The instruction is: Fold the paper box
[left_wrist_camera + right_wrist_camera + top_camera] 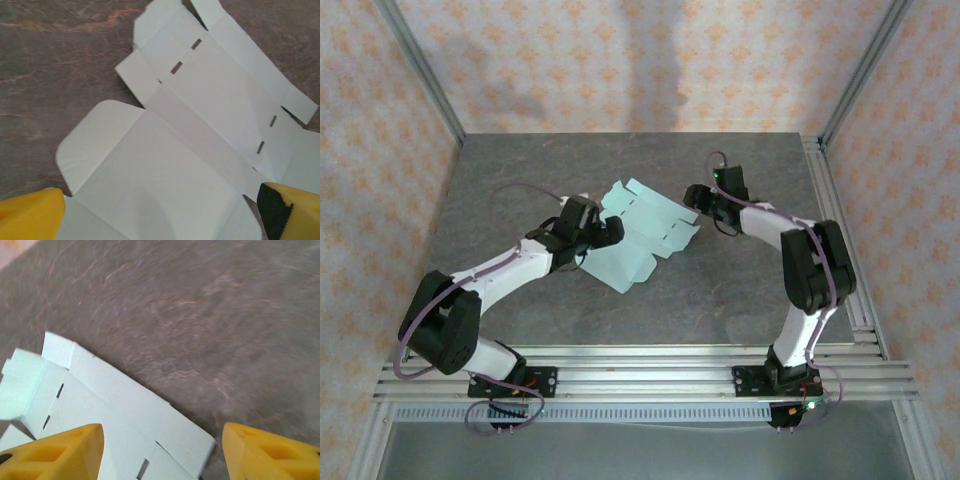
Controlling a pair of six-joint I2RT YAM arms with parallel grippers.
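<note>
Left gripper (160,220) sits closest to the lens in its wrist view. Its yellow fingers (30,217) are spread wide at the frame's 7 and 5 o'clock, released, nothing pinched. We see card spanning the gap beneath them; whether they touch it, we cannot tell. From the top view it hangs over the sheet's 9 o'clock edge.

Paper box (645,235) lies in the middle of the table (520,180), unfolded, a die-cut blank between the two grippers. Our read on handling:
- Thin card, very light, floppy across the big panels.
- It'll likely skate on the smooth grey top if we push sideways, so one side needs pinning.
- Slots (176,67) and the narrow tabs look like the tear points; keep off them.
- Best hold, we think, is a flap's free edge close to its score line, so it hinges there rather than buckling mid-panel.

Right gripper (693,203) is at the sheet's 2 o'clock. Its wrist view shows the jaws apart, clenched on nothing. The blank's edge runs under the 7 o'clock finger and stops short of the 5 o'clock one. Touching? Cannot tell.
</note>
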